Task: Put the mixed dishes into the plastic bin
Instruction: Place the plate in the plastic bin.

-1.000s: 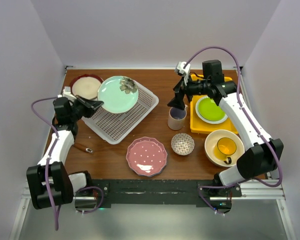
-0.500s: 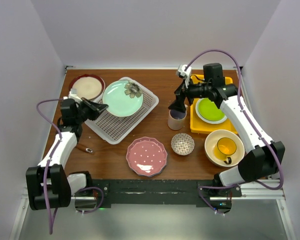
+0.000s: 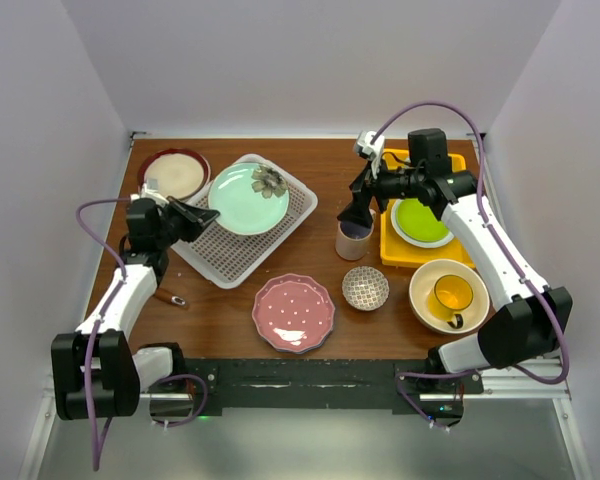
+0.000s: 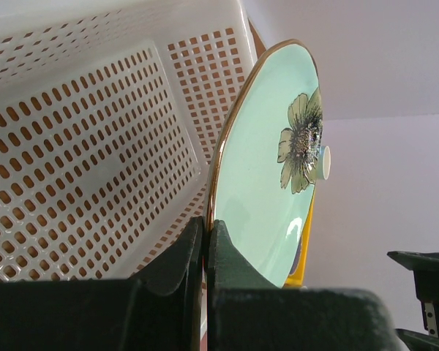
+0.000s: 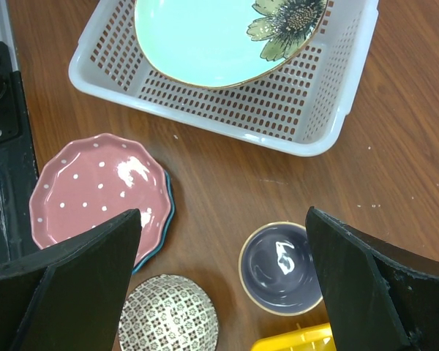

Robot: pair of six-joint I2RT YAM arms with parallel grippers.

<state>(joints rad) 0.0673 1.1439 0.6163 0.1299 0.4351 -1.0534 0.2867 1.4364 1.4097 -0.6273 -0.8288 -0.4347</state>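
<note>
My left gripper (image 3: 188, 213) (image 4: 205, 234) is shut on the rim of a mint green plate with a flower (image 3: 246, 198) (image 4: 267, 190) and holds it tilted over the white plastic bin (image 3: 230, 255) (image 4: 95, 168). My right gripper (image 3: 359, 212) (image 5: 223, 285) is open above a beige mug with a dark blue inside (image 3: 354, 238) (image 5: 280, 268), not touching it. A pink dotted plate (image 3: 293, 312) (image 5: 95, 197) lies on a blue one at the front. A small patterned bowl (image 3: 365, 288) (image 5: 168, 316) is beside it. A yellow mug (image 3: 452, 296) stands in a large cream bowl (image 3: 425, 282).
A yellow tray (image 3: 392, 250) at the right holds a plate with a green centre (image 3: 421, 219). A cream plate with a dark red rim (image 3: 172, 173) lies at the back left. A brown-handled utensil (image 3: 167, 296) lies by the left arm.
My left gripper has carried the green plate to the right and a little lower over the bin. My right gripper has come down a little over the beige mug.
</note>
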